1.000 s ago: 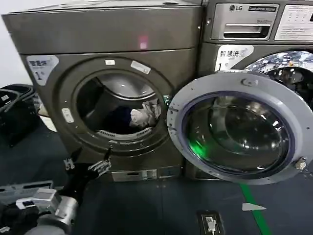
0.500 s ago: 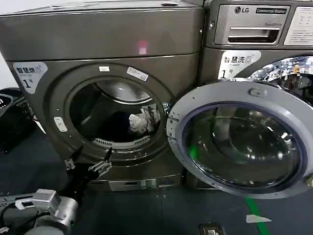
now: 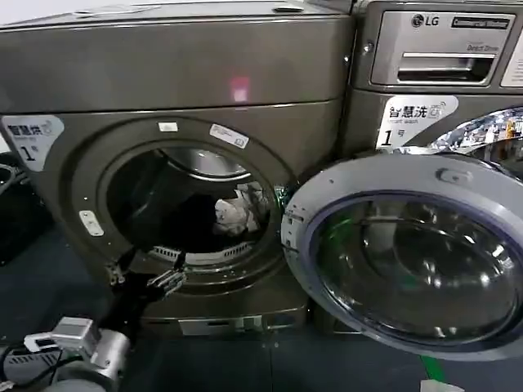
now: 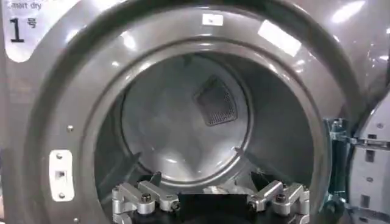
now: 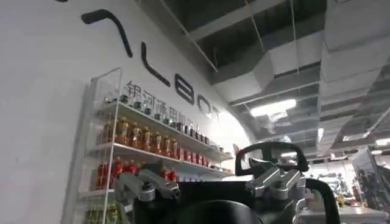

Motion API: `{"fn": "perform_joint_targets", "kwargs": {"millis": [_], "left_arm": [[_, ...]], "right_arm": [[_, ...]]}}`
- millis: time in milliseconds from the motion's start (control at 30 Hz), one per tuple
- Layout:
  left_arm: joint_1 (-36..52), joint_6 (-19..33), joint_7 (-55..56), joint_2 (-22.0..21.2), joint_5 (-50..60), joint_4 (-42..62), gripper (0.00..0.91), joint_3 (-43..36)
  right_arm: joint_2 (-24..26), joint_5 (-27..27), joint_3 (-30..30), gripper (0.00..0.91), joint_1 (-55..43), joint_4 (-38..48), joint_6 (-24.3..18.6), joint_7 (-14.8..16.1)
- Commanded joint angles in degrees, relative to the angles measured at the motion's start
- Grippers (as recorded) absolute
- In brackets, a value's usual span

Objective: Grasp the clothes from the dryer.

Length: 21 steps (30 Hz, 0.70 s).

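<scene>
The dryer [image 3: 163, 73] stands with its round porthole open. Inside the drum lie the clothes: a whitish-grey bundle [image 3: 237, 211] toward the right, with a dark piece [image 3: 192, 224] beside it. My left gripper [image 3: 143, 273] is open, just in front of the porthole's lower rim, with nothing between its fingers. In the left wrist view the left gripper [image 4: 210, 204] faces the drum [image 4: 177, 122], and a pale scrap shows low between the fingers [image 4: 143, 198]. My right gripper [image 5: 210, 189] is open and points up at a ceiling, away from the dryer.
The dryer's door [image 3: 409, 253] hangs open to the right, covering the front of the LG machine [image 3: 433, 49]. A dark basket [image 3: 12, 204] sits on the floor at the far left. Behind the right gripper stands a shelf of bottles [image 5: 140, 146].
The dryer has grown larger in the head view and the porthole has come nearer. My left gripper, still open, has risen from below the porthole to its lower rim.
</scene>
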State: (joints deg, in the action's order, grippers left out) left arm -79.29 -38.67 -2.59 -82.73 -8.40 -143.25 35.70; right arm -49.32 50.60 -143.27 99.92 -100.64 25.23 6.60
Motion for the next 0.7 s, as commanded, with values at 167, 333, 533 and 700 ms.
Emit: {"fn": "perform_joint_targets", "kwargs": {"millis": [167,333,533,700], "left_arm": [[0.0,0.0,0.0,0.2,0.1,0.0,0.907,0.1],[-0.1,0.1,0.0,0.2,0.0,-0.1,0.907,0.2],[-0.4,0.1,0.0,0.4,0.0,-0.4,0.907,0.3],[-0.7,0.1,0.0,0.8,-0.1,-0.6,0.907,0.5]], "right_arm": [[-0.1,-0.1,0.2,0.907,-0.1,-0.1,-0.1,0.1],[0.0,-0.1,0.0,0.907,0.0,-0.1,-0.1,0.1],[-0.3,-0.1,0.2,0.907,0.0,-0.2,-0.2,0.3],[-0.6,-0.1,0.3,0.907,0.1,-0.4,-0.3,0.4]]}}
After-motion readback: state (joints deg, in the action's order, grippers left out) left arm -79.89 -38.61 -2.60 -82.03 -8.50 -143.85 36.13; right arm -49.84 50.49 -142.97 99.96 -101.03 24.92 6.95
